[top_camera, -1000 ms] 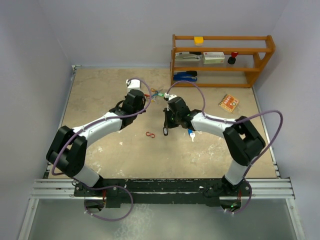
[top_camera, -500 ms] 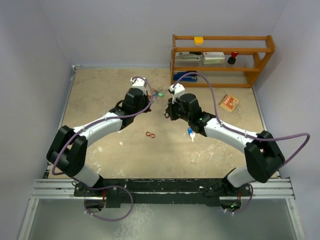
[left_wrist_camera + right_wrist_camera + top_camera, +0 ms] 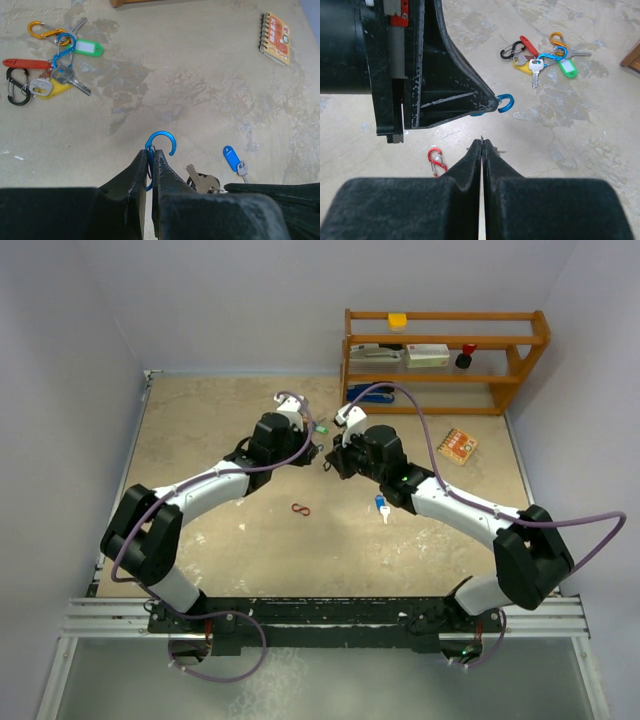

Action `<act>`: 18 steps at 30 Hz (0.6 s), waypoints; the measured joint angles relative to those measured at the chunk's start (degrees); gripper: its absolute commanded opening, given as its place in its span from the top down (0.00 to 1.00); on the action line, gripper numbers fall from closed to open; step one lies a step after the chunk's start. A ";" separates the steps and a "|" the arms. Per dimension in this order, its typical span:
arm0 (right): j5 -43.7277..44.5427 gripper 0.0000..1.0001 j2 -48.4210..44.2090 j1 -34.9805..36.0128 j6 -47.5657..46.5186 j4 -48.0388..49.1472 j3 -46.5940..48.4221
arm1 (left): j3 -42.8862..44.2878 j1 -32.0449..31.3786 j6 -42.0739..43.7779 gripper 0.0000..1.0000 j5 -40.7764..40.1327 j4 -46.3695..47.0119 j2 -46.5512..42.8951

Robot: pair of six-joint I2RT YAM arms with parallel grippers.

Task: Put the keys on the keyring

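Note:
My left gripper (image 3: 151,150) is shut on the keyring (image 3: 161,142), a blue S-shaped wire clip whose open hook sticks out past the fingertips. My right gripper (image 3: 482,142) is shut on a silver key (image 3: 201,181), seen only as a thin metal edge between the pads. The two grippers face each other a short way apart above the table (image 3: 316,447) (image 3: 328,462). A blue-tagged key (image 3: 232,159) lies on the table below. More keys (image 3: 540,57) with green, yellow and red tags lie in a pile with other clips.
A red clip (image 3: 436,161) lies on the table near the arms. A small spiral notebook (image 3: 275,31) sits to the right. A wooden shelf (image 3: 445,360) with small items stands at the back right.
The right arm has swung out and lifted its key higher above the table. The left gripper has shifted slightly right. Both stayed shut.

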 measured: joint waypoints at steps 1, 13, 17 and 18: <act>-0.22 1.00 0.02 0.00 -0.17 -0.02 0.00 | 0.33 0.00 0.04 1.00 0.28 -0.13 0.04; -0.76 1.00 0.98 0.00 -0.74 -0.04 0.00 | 3.93 -1.99 1.88 1.00 1.92 -2.78 0.76; -0.74 1.00 0.98 0.00 -0.83 -0.04 0.00 | 3.93 -2.47 2.64 1.00 2.12 -4.20 1.27; -0.72 1.00 0.98 0.00 -0.83 -0.07 0.00 | 3.93 -2.51 2.75 1.00 2.12 -4.50 1.33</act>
